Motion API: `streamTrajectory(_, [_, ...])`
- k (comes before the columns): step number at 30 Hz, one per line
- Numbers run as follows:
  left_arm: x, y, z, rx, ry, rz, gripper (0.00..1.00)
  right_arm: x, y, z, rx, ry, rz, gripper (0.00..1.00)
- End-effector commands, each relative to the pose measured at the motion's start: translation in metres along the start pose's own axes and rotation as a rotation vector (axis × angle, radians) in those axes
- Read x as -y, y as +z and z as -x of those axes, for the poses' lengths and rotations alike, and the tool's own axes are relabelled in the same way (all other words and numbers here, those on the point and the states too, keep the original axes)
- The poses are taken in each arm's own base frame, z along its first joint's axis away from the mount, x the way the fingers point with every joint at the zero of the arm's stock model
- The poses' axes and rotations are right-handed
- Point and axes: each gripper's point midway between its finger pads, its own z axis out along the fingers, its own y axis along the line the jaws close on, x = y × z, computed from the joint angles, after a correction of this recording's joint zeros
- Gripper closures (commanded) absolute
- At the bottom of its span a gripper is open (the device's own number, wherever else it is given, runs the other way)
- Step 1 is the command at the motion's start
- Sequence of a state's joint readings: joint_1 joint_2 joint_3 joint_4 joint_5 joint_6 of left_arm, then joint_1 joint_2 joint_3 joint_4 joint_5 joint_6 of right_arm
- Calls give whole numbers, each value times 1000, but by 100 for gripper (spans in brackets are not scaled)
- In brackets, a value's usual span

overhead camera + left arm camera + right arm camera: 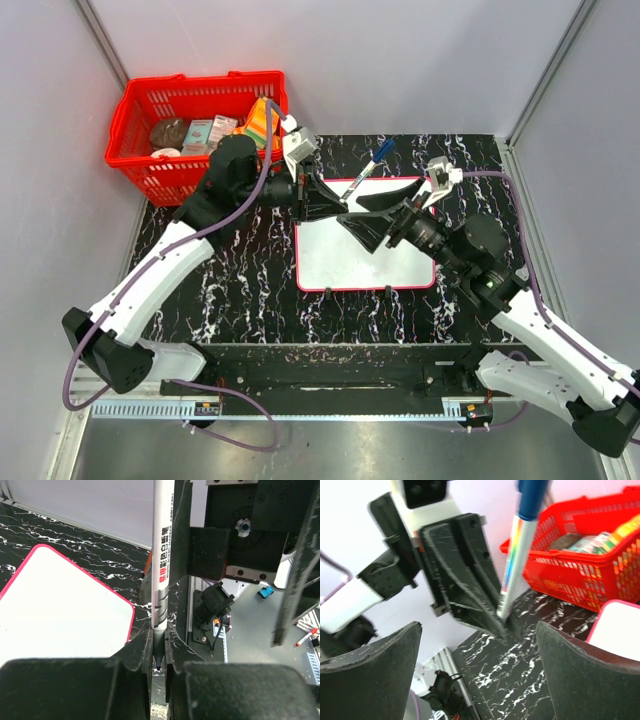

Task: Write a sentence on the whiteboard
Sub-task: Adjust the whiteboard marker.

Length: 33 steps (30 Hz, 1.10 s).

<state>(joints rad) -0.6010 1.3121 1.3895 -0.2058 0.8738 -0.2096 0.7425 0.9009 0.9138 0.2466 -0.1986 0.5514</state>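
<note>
The flat rectangular whiteboard with a thin red rounded-corner frame [365, 262] lies on the black white-veined marble tabletop [250, 285] at the middle of the overhead view. Its upper part is covered by both grippers, and what shows of its face is plain white.

The left gripper [343, 205] reaches in from the left over the board's upper left edge. Its fingers [125, 680] are closed narrowly on a slim white whiteboard marker with black print and a blue upper end [366, 173]. In the left wrist view the marker barrel [161, 555] stands nearly upright, and its dark tip sits in the slit between the two black pads. The tip is seen against the marble just past the board's red corner [131, 616]. I cannot tell whether the tip touches any surface.

The right gripper [355, 213] comes in from the right and faces the left one over the board. Its fingers [375, 665] are spread wide at the lower left and lower right of the right wrist view, holding nothing. Between them that view shows the left gripper and the marker.

A red plastic mesh basket holding packaged goods [200, 82] sits at the upper left of the overhead view, behind the left arm.
</note>
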Motion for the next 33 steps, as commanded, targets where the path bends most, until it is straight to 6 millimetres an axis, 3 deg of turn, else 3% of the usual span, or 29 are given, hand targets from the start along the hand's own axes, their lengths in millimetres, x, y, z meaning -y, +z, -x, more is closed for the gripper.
streamTrajectory(1, [22, -14, 8, -43, 56, -42, 100, -51, -15, 19, 30, -33, 222, 0])
streamTrajectory(7, [46, -22, 8, -69, 57, -135, 100, -66, -16, 29, 38, -14, 282, 2])
streamTrajectory(12, [67, -24, 14, -63, 62, -203, 100, -64, -11, 27, 35, -12, 288, 18])
streamTrajectory(15, [67, -26, 19, -46, 82, -172, 100, -68, -11, 32, 52, -16, 301, 33])
streamTrajectory(20, [69, -31, 29, -15, 119, -135, 100, -66, -16, 34, 62, -34, 281, 30])
streamTrajectory(27, [75, -30, 24, -32, 91, -183, 100, -67, -13, 32, 48, -35, 296, 24])
streamTrajectory(33, [83, -32, 16, -50, 79, -244, 100, -72, -5, 33, 47, -17, 336, 40])
